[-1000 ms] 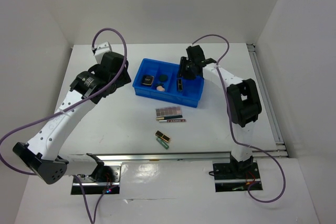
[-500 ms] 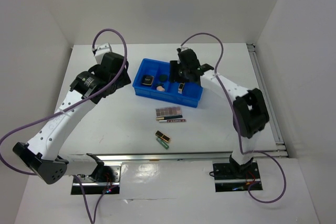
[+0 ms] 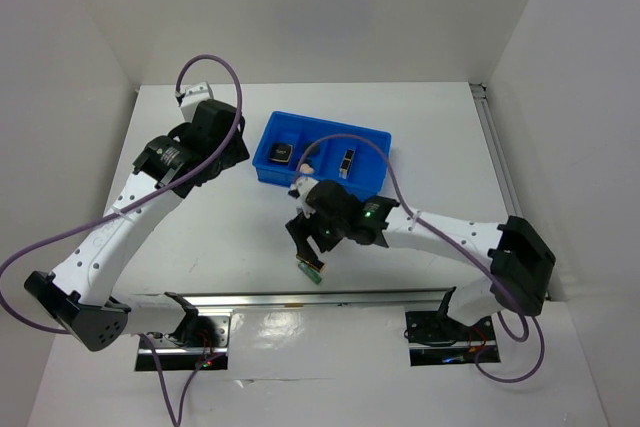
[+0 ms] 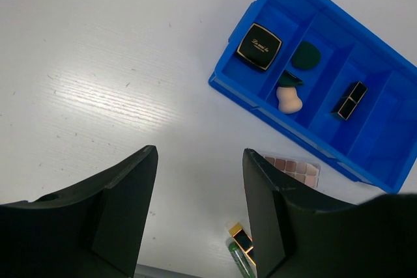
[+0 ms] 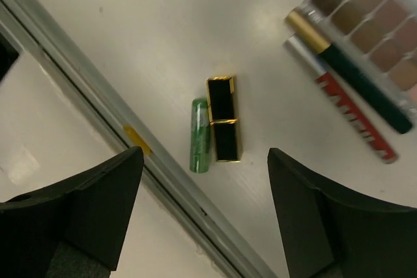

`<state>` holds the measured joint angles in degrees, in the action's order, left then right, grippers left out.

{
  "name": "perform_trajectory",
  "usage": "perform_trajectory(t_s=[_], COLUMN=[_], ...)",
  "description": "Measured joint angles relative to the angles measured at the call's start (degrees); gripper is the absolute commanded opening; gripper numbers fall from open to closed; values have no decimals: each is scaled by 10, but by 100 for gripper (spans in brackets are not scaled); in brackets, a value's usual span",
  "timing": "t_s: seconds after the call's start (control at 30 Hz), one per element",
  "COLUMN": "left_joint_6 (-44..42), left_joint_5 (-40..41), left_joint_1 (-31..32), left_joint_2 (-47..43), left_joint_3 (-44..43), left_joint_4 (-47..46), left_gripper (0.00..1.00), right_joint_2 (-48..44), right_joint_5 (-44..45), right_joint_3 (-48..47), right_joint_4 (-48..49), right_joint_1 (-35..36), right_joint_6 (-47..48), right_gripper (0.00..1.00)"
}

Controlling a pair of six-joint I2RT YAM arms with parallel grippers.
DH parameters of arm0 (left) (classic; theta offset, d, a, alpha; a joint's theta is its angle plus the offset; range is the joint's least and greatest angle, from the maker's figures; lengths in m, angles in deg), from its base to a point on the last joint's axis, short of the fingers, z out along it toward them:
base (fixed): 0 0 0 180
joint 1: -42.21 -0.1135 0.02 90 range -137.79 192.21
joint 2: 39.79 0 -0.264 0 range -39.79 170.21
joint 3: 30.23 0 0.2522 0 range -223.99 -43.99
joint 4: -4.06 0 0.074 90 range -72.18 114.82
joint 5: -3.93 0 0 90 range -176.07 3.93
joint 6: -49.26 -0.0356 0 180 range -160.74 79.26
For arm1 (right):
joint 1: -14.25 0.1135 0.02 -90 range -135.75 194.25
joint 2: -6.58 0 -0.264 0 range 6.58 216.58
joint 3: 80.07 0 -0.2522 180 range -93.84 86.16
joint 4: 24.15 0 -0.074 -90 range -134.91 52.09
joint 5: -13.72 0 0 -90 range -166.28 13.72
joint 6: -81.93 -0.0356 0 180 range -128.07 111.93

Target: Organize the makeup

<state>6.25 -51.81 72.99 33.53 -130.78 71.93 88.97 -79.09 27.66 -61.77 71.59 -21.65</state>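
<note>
Nearest, by the table's front rail, the right gripper [image 5: 205, 161] hangs with jaws apart and empty. It straddles a black-gold lipstick case [image 5: 221, 118] lying against a green tube [image 5: 199, 136], evidently lined up for pickup. Just beyond lie two pencils [image 5: 352, 73] and the eyeshadow palette [image 5: 378, 11], unsorted. Farthest, the blue tray [image 4: 277, 14] holds a black compact [image 4: 258, 46], a peach sponge [image 4: 288, 99] and a second case [image 4: 348, 100]. The left gripper [image 4: 200, 161], left of the tray, is parted, empty and idle.

White tube links and black joint housings are showing on left arm [image 3: 110, 232] and right arm [image 3: 445, 235]. Thin purple cables [image 3: 205, 59] are looping off each wrist. A green light [image 3: 367, 214] is glowing mid-frame on the right wrist. The left hand [image 4: 199, 161] and right hand [image 5: 205, 157] are showing matte black wedge fingers.
</note>
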Motion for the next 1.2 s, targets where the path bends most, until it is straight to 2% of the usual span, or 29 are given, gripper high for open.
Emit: perform_trajectory(t_s=[0.13, 0.23, 0.37, 0.5, 1.2], left_joint_6=[0, 1, 5, 12, 13], left_joint_5=[-1, -1, -1, -1, 0], left_joint_1=[0, 0, 0, 0, 0], left_joint_2=[0, 0, 0, 0, 0], left_joint_3=[0, 0, 0, 0, 0], left_joint_4=[0, 2, 4, 5, 9], left_gripper=[68, 68, 68, 68, 68], right_joint_2=[37, 52, 61, 62, 147], right_joint_5=[0, 0, 5, 4, 3], right_joint_3=[9, 12, 12, 15, 19], right_joint_4=[-14, -15, -16, -15, -1], right_joint_1=[43, 48, 50, 66, 78], right_joint_6=[0, -1, -3, -6, -7], right_gripper=[80, 80, 58, 50, 50])
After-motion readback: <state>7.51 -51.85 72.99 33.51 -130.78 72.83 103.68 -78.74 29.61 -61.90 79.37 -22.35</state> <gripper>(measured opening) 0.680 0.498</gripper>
